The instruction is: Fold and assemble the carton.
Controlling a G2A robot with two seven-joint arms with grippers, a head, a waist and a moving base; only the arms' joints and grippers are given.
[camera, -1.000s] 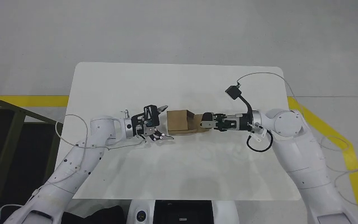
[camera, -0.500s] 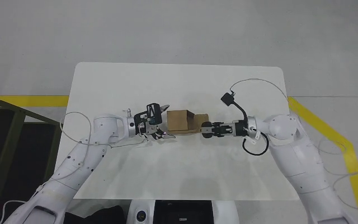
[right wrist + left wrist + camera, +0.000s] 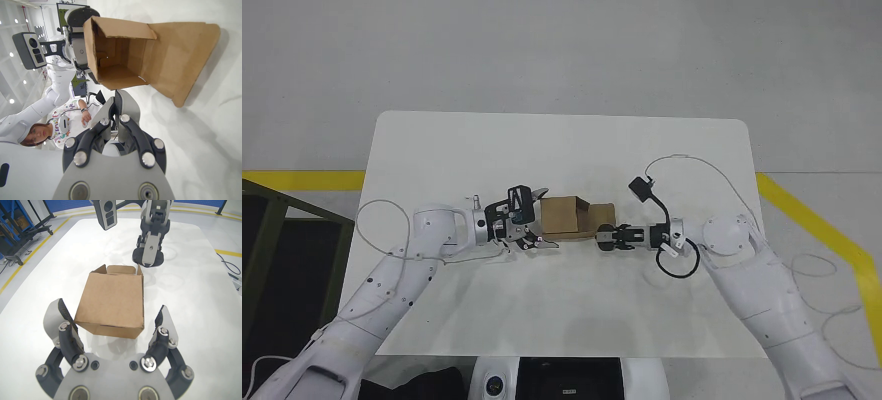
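Left claw (image 3: 538, 217) spread wide at the closed end of the carton (image 3: 562, 214), pads either side, gripping nothing, no real shift there. Carton on its side in the middle of the table (image 3: 442, 150), mouth open away from that claw, long flap (image 3: 185, 62) flat on the table. Just slid in low to the mouth's edge: right claw (image 3: 117, 93), fingers pressed together. Looks poised to push a flap home; folding barely begun.

Left arm (image 3: 392, 285) jaws spread; right arm (image 3: 752, 280) jaws closed.

The carton (image 3: 113, 302) lies between the spread fingers (image 3: 54, 313) of the left gripper (image 3: 112, 308).
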